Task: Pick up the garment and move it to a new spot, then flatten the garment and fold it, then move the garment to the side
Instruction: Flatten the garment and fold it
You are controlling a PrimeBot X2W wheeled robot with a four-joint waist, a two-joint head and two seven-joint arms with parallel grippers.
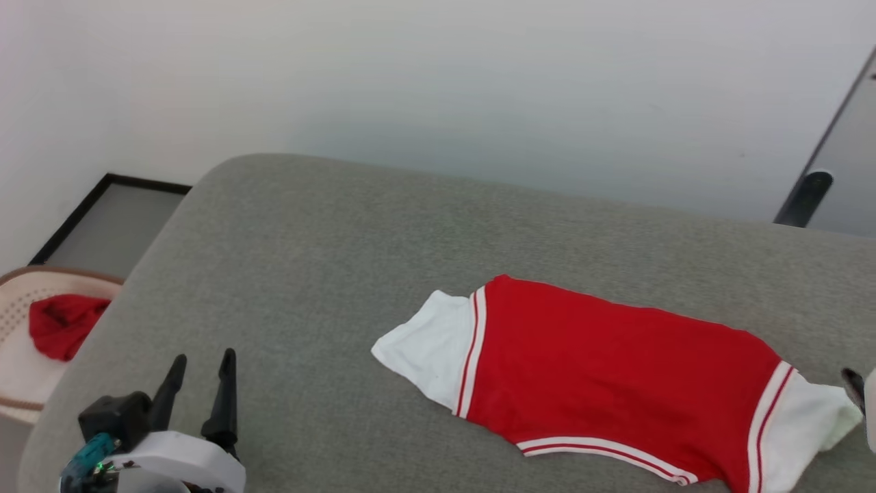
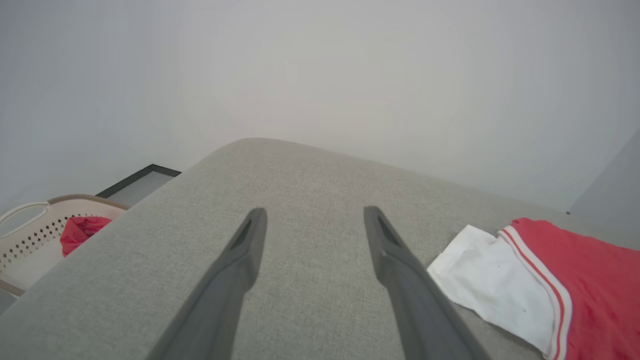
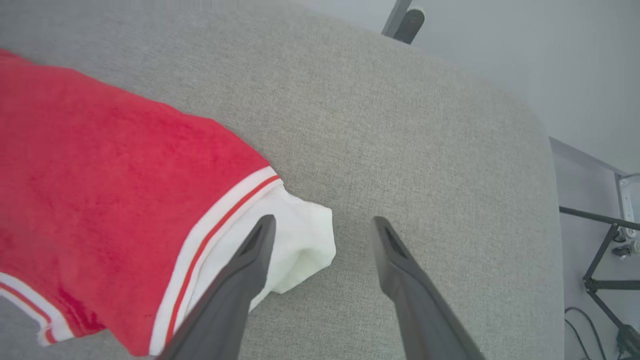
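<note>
Nearest the camera, well to the left of the garment [image 1: 616,370], the left tool [image 1: 204,356] is seen with its two dark fingers spread apart and nothing between them. It is held over the bare grey padded surface [image 1: 308,274]. The garment is laid flat on that surface, red in the middle, with a white panel at each end and thin red-and-white stripe trim along the seams and the near hem. At the garment's right end the right tool [image 3: 324,220] is found open as well (one finger is seen over the white panel, the other over bare padding beside it), and no cloth is pinched. Farther left of the garment, past the surface's edge, a cream basket [image 1: 20,287] is seen with a red cloth bundle [image 1: 61,325] in it. Behind the garment a pale wall [image 1: 438,82] is shown.
</note>
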